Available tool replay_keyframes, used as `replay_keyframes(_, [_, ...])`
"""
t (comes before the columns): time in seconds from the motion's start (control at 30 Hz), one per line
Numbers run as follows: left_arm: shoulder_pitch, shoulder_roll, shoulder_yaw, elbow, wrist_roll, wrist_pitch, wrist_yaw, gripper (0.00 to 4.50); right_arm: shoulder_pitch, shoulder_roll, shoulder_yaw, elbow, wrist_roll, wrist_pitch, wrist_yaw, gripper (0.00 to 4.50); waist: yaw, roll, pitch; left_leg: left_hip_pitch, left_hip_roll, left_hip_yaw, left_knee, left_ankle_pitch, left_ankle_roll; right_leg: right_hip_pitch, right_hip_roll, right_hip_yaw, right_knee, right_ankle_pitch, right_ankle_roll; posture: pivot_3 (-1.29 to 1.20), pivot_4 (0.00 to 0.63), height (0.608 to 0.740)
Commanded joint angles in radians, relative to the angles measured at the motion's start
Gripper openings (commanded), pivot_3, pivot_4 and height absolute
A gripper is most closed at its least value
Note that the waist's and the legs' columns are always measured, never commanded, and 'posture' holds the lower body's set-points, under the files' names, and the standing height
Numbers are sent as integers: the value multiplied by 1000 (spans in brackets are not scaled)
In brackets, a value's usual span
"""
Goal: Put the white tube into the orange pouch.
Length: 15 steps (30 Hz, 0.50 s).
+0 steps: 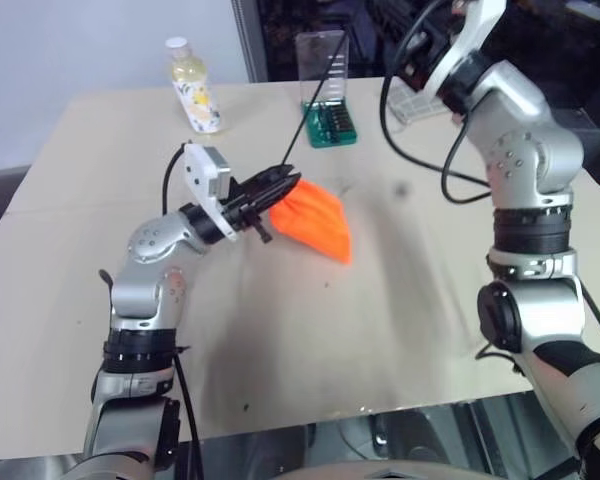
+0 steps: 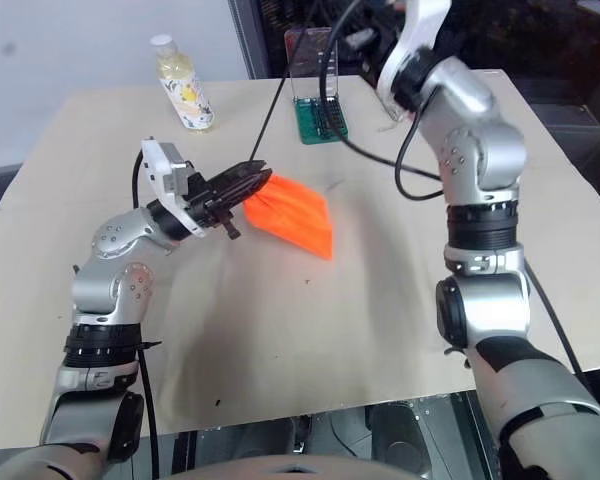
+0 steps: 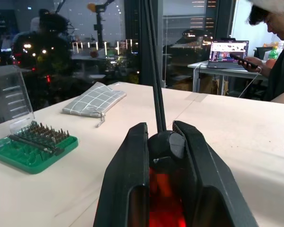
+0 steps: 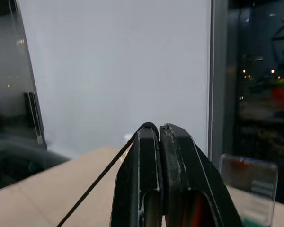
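Two grippers at work: left gripper clamped on the orange pouch mouth just above the table; right gripper pinched shut on the black drawstring, raised high. White tube probably already inside, drawing-closed step; next, steady pull.

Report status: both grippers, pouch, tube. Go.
Left gripper clamped on orange pouch mouth. Right gripper shut on taut black drawstring, raised. White tube unseen.
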Motion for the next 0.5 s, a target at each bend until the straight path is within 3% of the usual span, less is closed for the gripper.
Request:
replay_keyframes(0.03, [26, 17, 10, -10, 9, -6, -5, 266, -103, -48, -148, -6, 54, -68, -64, 0, -1, 0, 0, 0, 0, 0, 0, 0, 0, 0, 0, 0, 0, 0, 0, 0, 150, 740])
replay_keyframes(0.23, [37, 13, 3, -3, 18, -21, 7, 266, -191, -67, -259, 64, 177, -79, -159, 0, 1, 0, 0, 0, 0, 0, -1, 0, 0, 0, 0, 0, 0, 0, 0, 0, 150, 740])
replay_keyframes(0.37, [36, 13, 2, 5, 6, -16, 9, 266, -147, -92, -198, 51, 164, -66, -134, 0, 0, 0, 0, 0, 0, 0, -1, 0, 0, 0, 0, 0, 0, 0, 0, 0, 150, 740])
replay_keyframes(0.5, [35, 18, 5, 1, 12, -14, 19, 2215, -65, -123, -140, 24, 135, -5, -117, 1510, 8, 1, 0, -1, 0, 0, -1, 0, 0, 0, -1, 0, 0, 0, 0, 0, 150, 740])
